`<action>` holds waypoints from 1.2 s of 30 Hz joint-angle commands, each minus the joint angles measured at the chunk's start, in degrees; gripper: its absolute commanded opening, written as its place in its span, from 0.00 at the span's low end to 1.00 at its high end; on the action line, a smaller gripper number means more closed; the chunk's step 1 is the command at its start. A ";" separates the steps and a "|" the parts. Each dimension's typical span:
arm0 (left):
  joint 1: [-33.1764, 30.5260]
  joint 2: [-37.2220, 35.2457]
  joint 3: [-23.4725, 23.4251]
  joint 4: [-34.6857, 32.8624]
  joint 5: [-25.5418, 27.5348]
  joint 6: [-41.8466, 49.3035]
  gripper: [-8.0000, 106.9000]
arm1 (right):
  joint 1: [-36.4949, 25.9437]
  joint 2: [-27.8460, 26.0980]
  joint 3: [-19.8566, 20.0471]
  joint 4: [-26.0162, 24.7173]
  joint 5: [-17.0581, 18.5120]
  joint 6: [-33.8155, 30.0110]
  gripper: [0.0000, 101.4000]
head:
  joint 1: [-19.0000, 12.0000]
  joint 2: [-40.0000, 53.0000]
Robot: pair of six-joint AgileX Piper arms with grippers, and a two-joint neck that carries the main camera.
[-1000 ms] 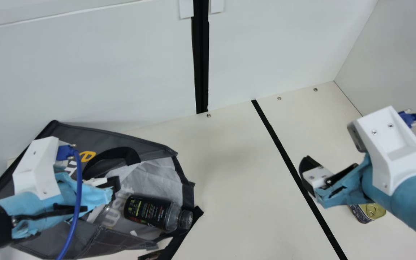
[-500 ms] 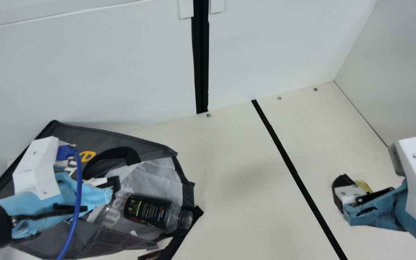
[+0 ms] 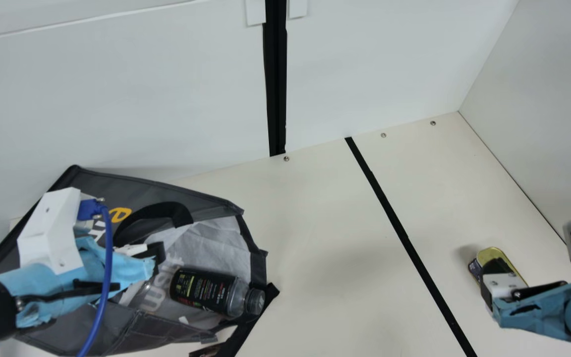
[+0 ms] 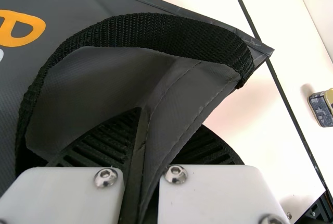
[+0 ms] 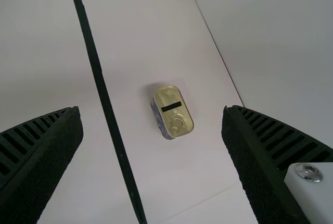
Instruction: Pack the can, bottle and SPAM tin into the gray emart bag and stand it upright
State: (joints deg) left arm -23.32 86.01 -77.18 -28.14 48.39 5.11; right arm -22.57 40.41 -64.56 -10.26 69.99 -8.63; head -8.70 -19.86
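SPAM tin (image 5: 171, 103), below right hand (image 3: 496, 271), apart

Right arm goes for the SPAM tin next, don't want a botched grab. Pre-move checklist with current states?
1. Left gripper clamped on the gray bag: ok
2. Right gripper open: ok
3. Right gripper down around the SPAM tin: not ok, hovers above it
4. SPAM tin flat on the table: ok
5. Bottle in bag: ok, lying near the mouth
6. Can in bag: cannot tell
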 commanded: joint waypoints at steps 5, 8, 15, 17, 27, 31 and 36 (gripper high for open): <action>0.00 0.00 0.00 0.00 0.00 0.00 0.00 | -6.89 -0.56 1.03 3.35 -0.09 -3.29 0.94 | -1.30 -0.14; 0.00 0.00 0.00 0.00 0.00 0.00 0.00 | -8.82 -0.70 1.51 4.39 -0.09 -3.98 0.94 | -1.30 -0.14; 0.00 0.00 0.00 0.00 0.00 0.00 0.00 | -11.66 -0.71 2.26 5.78 -0.09 -4.81 0.94 | -1.30 -0.14; 0.00 0.00 0.00 0.00 0.00 0.00 0.00 | -12.17 -0.67 2.37 6.02 -0.09 -4.85 0.94 | -1.30 -0.14; 0.00 0.00 0.00 0.00 0.00 0.00 0.00 | -13.11 -0.61 2.45 6.54 -0.09 -4.29 0.94 | -1.30 -0.14; 0.00 0.00 0.00 0.00 0.00 0.00 0.00 | -13.20 -0.68 2.45 6.74 -0.09 -4.13 0.94 | -1.30 -0.14; 0.00 0.00 0.00 0.00 0.00 0.00 0.00 | -13.01 -0.87 2.58 6.90 -0.09 -3.68 0.94 | -1.30 -0.14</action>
State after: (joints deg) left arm -23.32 86.01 -77.18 -28.14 48.39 5.11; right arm -35.63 39.59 -62.00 -3.35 69.86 -12.40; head -8.70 -19.86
